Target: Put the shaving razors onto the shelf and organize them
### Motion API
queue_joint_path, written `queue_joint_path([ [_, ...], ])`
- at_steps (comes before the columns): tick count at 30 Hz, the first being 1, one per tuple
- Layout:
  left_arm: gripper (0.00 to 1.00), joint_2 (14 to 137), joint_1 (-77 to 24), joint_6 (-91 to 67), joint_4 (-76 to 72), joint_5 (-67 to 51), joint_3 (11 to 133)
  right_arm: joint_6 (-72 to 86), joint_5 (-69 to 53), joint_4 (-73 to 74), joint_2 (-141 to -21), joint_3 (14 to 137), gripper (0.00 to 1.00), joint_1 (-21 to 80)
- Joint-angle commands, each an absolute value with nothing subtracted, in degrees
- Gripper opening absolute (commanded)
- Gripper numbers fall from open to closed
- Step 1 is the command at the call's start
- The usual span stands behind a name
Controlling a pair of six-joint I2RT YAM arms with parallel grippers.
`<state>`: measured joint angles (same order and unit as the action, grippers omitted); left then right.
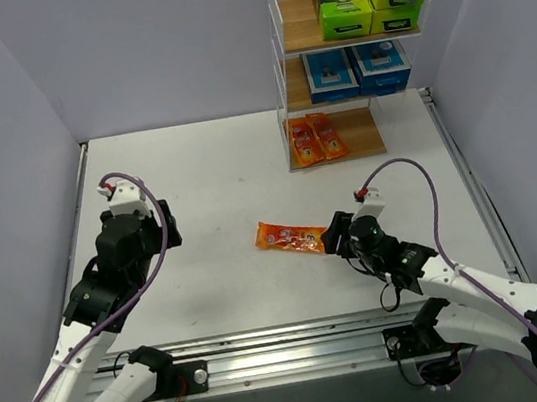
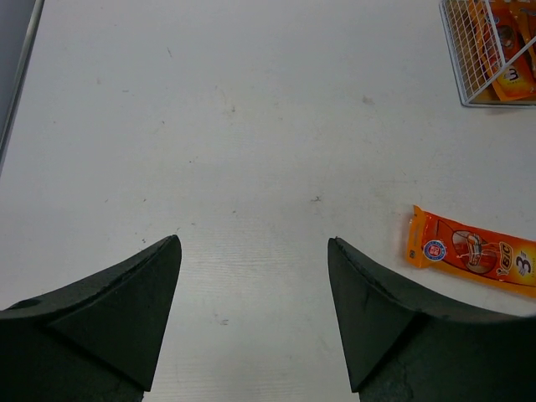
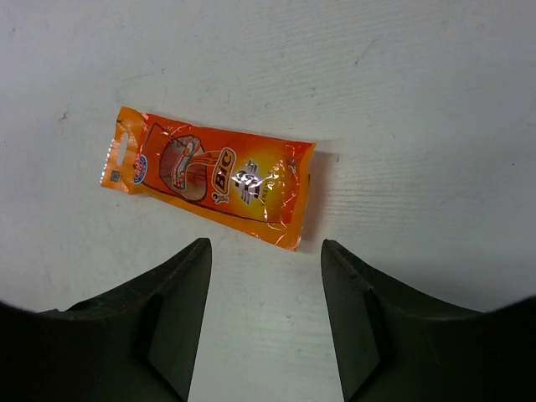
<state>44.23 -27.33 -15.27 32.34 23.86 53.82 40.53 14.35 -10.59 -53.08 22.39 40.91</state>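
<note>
Centre of table (image 1: 193, 172): one loose orange packet (image 3: 209, 172) of razors, lying flat and skewed, hang-tab end toward the left arm's side, well apart from the shelf (image 1: 280, 58) in the far right corner. Readable on the glossy film: "BIC" in the middle, a round blue emblem by the hang hole, a large "3" near the other end. Smaller print too fine to read.

Right gripper (image 3: 266, 247): fingers spread, nothing between them, tips just beside the packet's nearer corner. No contact yet. Placed, by the look of it, to straddle that end and pinch it. Judged step in hand: pickup of the only pack not yet shelved.

Left gripper (image 2: 254, 243): fingers likewise parted and bare, hovering over bare table, well apart from the packet. Apparently parked clear of the right arm's path.

Shelf sorted by kind, one tier each:
- Top: black-and-green boxes (image 1: 343, 3), stacked.
- Middle: blue boxes (image 1: 357, 68), side by side.
- Bottom: two shelved orange packs (image 1: 316, 138), flat at the left of the board, with bare board to their right — the likely place for the loose one.

Lettering on shelved packs too small to read.
</note>
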Motion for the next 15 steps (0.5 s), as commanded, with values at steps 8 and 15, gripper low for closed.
queue_joint_path([
  [8, 0.97, 44.56, -27.6, -15.12, 29.97, 23.64, 54.4, 30.15, 9.58, -16.79, -58.71, 26.89, 0.52, 41.04],
  [15, 0.94, 45.61, -27.51, -15.29, 31.11, 24.88, 55.19, 25.05, 5.72, -18.72, -61.08, 28.91, 0.53, 41.04],
])
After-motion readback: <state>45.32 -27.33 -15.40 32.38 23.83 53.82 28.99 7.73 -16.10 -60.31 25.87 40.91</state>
